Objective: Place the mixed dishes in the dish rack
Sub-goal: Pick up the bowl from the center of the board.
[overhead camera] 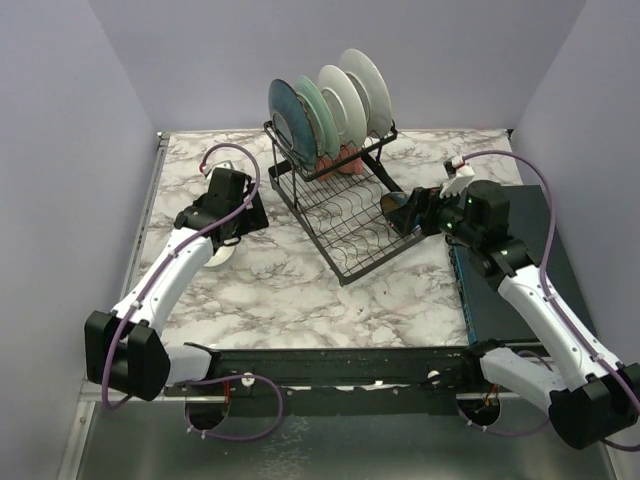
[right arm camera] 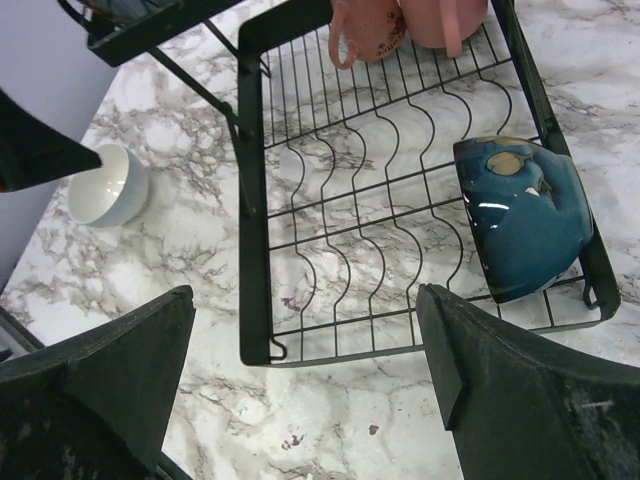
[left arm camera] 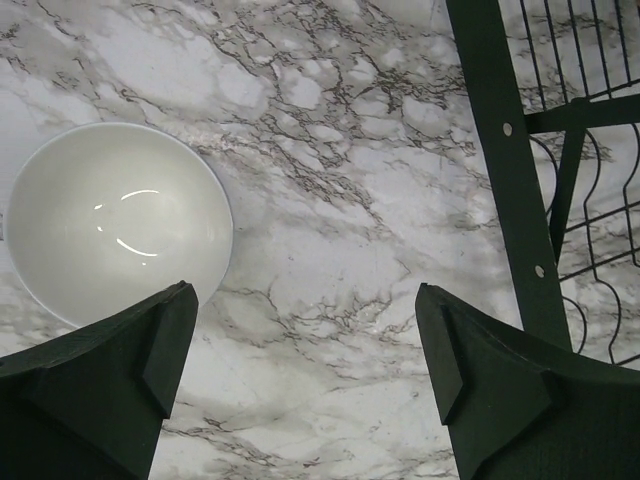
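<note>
Two grippers, both spread wide and holding nothing. The left gripper (left arm camera: 302, 300) hangs over a bare patch of the marble table (left arm camera: 330, 180). The white bowl (left arm camera: 118, 218) sits upright at the left of that wrist view, just beside the left finger but apart from it. It looks like the one dish not yet loaded, so picking it up is probably the step in hand.

To do it well, the gripper should shift toward the bowl until one finger is inside the rim and the other outside. Then it can drop and pinch the wall deep, since the glazed side is likely to slip. The lift should be slow. The rack (left arm camera: 510, 170) stands near, at the right of the same view, so the carry is short.

The right gripper (right arm camera: 305, 300) hovers over the near corner of the rack's lower tray, where the dark blue bowl (right arm camera: 525, 215) lies on its side at the right of the frame. Farther in, two pink mugs (right arm camera: 372, 30) rest at the top edge. Farthest, four plates (overhead camera: 345, 100) stand on edge in the upper basket, upper middle of the overhead view.
</note>
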Controlling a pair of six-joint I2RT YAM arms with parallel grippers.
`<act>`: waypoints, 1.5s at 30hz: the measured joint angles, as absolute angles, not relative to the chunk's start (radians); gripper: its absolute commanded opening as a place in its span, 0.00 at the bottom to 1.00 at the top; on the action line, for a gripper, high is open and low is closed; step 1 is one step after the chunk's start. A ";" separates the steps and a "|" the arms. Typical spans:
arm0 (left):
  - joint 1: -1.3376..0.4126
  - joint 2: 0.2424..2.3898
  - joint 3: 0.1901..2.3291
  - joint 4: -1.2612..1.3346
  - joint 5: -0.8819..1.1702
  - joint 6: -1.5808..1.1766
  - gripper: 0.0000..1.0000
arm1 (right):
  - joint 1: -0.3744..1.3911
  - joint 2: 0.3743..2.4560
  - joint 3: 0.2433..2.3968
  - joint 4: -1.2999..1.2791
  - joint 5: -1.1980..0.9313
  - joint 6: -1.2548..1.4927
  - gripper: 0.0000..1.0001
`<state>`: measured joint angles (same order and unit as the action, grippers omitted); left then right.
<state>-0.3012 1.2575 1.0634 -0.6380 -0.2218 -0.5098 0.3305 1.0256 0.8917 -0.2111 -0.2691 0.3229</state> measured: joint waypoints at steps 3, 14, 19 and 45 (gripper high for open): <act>-0.301 1.293 1.074 -0.641 -0.250 -0.504 0.99 | 0.331 0.974 0.879 -0.216 -0.279 0.337 1.00; -0.261 1.456 1.087 -0.664 -0.271 -0.480 0.88 | 0.331 0.881 0.803 -0.216 -0.360 0.386 0.99; -0.233 1.515 1.087 -0.670 -0.270 -0.474 0.81 | 0.331 0.875 0.771 -0.222 -0.372 0.398 0.99; -0.208 1.605 1.087 -0.679 -0.232 -0.460 0.24 | 0.331 0.848 0.712 -0.218 -0.388 0.426 0.98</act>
<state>-0.2085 1.6051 1.0866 -0.6792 -0.2321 -0.4603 0.3305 0.8478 0.7120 -0.2180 -0.3882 0.4263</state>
